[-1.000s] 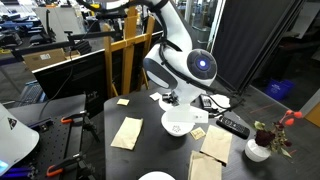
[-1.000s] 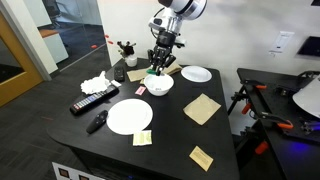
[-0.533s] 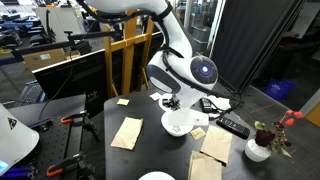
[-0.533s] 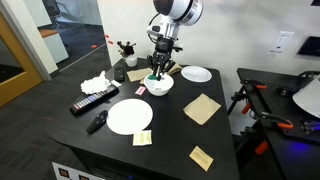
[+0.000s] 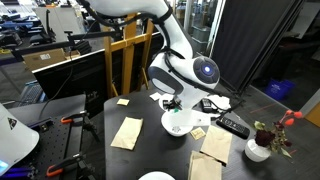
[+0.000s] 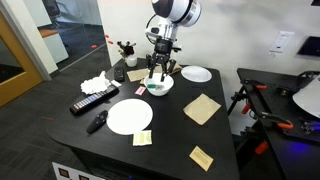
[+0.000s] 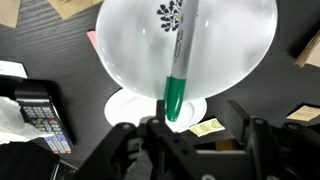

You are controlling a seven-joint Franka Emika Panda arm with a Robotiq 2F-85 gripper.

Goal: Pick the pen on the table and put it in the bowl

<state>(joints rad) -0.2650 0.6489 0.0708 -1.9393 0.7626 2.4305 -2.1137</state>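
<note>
Tool (image 7: 186,128) sits right over the white bowl (image 7: 125,55), fingers (image 7: 122,140) spread wide apart, gripping nothing. Green marker pen (image 7: 176,88) is inside the bowl. It runs from 12 to 6 o'clock in the wrist view, with the white end at 12 and the green end over the near rim at 6, between the spread fingers and touching neither. Can't tell if the pen lies flat or leans on the rim.

In an exterior view the tool (image 6: 158,70) hangs just over the bowl (image 6: 165,88) on the black bench (image 6: 170,140). From the bowl, a white plate (image 6: 130,116) is at 7 o'clock and a smaller plate (image 6: 196,74) at 2 o'clock. A black remote (image 6: 92,102) is at 8 o'clock, well apart from the bowl, and a brown napkin (image 6: 202,108) is at 4 o'clock. A pink note (image 7: 92,40) lies just beside the bowl at 9 o'clock in the wrist view.
</note>
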